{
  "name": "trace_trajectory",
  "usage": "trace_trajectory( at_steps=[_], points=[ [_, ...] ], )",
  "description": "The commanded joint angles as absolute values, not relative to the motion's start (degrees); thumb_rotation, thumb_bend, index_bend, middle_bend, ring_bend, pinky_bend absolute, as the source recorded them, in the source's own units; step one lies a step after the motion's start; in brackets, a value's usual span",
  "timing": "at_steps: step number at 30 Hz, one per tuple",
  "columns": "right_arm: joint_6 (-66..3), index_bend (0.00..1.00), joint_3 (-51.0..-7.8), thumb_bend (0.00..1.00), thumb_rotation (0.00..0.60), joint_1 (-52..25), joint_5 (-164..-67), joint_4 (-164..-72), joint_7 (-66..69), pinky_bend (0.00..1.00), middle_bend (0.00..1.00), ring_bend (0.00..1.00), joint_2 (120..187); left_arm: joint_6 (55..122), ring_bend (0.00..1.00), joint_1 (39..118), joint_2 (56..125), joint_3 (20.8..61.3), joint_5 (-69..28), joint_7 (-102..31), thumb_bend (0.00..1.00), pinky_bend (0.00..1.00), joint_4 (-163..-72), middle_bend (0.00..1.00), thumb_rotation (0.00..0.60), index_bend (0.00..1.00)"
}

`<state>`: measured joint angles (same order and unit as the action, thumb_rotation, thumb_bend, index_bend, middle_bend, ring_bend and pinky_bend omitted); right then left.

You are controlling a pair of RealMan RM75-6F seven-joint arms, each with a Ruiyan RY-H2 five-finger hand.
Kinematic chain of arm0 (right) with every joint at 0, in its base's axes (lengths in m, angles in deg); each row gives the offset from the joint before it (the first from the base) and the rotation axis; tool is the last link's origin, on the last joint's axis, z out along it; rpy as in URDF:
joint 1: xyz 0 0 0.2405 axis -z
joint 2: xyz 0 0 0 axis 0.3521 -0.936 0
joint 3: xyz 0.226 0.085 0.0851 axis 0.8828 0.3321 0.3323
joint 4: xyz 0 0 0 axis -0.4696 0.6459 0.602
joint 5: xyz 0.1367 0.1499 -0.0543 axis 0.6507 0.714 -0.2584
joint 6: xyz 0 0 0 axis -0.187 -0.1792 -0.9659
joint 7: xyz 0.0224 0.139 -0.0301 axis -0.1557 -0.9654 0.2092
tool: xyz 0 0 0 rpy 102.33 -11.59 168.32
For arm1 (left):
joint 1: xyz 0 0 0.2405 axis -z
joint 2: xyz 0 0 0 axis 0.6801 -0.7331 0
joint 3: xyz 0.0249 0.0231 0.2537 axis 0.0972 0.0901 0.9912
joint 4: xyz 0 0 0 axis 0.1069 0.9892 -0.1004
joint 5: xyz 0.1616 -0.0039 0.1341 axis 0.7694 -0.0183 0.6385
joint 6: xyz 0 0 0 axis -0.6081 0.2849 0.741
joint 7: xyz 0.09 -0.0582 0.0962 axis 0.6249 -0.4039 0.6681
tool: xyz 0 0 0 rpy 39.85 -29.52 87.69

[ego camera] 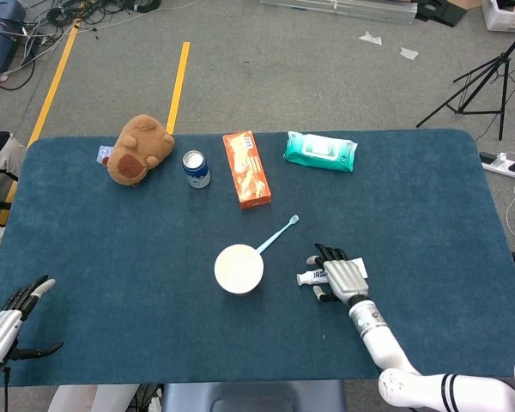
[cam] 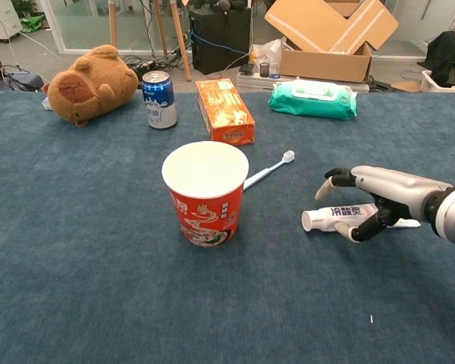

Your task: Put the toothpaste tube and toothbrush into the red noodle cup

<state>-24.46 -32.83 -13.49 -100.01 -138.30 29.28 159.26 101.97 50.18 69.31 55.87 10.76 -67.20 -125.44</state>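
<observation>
Blue Chinese characters run along the white toothpaste tube (cam: 341, 214), reading 冷酸灵. The red noodle cup (cam: 205, 211), the blue-and-white can (cam: 159, 100) and the orange box (cam: 224, 111) carry printing that stays illegible at this size.
</observation>
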Motion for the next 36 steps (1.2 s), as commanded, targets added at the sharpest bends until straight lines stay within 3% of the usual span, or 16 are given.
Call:
trace_trajectory(
  at_steps=[1, 36],
  points=[
    [-24.56, 0.26, -32.91, 0.34, 0.600, -13.59, -99.81, -138.13, 29.27, 0.06, 0.00, 0.00, 159.37, 101.89, 0.00, 50.17, 69.37, 55.89, 10.73, -67.23, 0.00, 0.00, -125.37, 0.00, 0.600, 0.00],
    [-25.07, 0.40, -33.66, 0.37, 0.600, -15.13, -97.82, -135.12, 29.68, 0.06, 0.00, 0.00, 162.04, 101.60, 0.00, 49.94, 69.67, 56.19, 10.76, -67.52, 0.00, 0.00, -124.96, 0.00, 0.600, 0.00]
  ],
)
